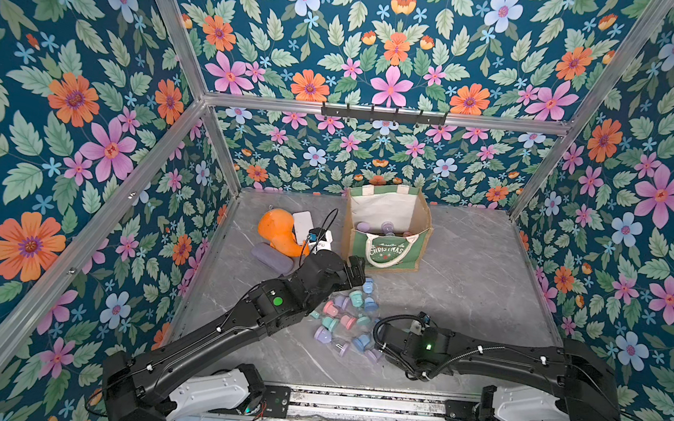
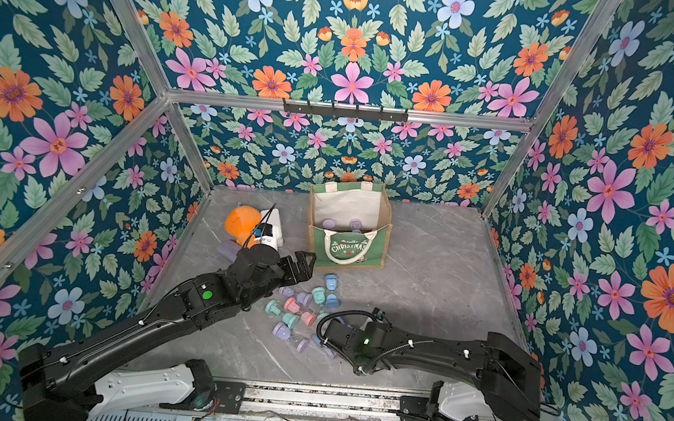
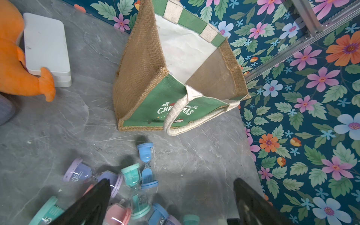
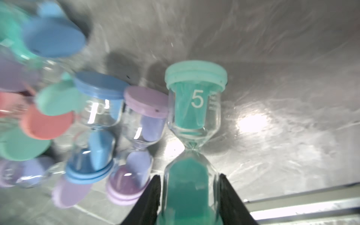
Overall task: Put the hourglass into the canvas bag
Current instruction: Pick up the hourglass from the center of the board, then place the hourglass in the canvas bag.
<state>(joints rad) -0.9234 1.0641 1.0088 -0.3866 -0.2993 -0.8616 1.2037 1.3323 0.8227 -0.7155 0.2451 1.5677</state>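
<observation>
A teal hourglass [image 4: 195, 101] marked "5" lies between the black fingers of my right gripper [image 4: 190, 177], which is shut on its lower bulb. It sits at the edge of a pile of pastel hourglasses [image 1: 346, 320] [image 2: 305, 313] on the grey table. The right arm [image 1: 427, 344] covers its own gripper in both top views. The canvas bag [image 1: 413, 251] [image 2: 378, 244] [image 3: 148, 105] stands upright and open at the back, with a few hourglasses [image 1: 388, 227] inside. My left gripper [image 1: 357, 269] [image 2: 301, 264] [image 3: 171, 183] hovers open and empty between pile and bag.
An orange plush toy [image 1: 279, 231], a white box [image 1: 303, 223] and a grey-purple case [image 1: 273, 258] lie left of the bag. Floral walls with metal posts enclose the table on three sides. A metal rail [image 1: 364, 401] runs along the front edge.
</observation>
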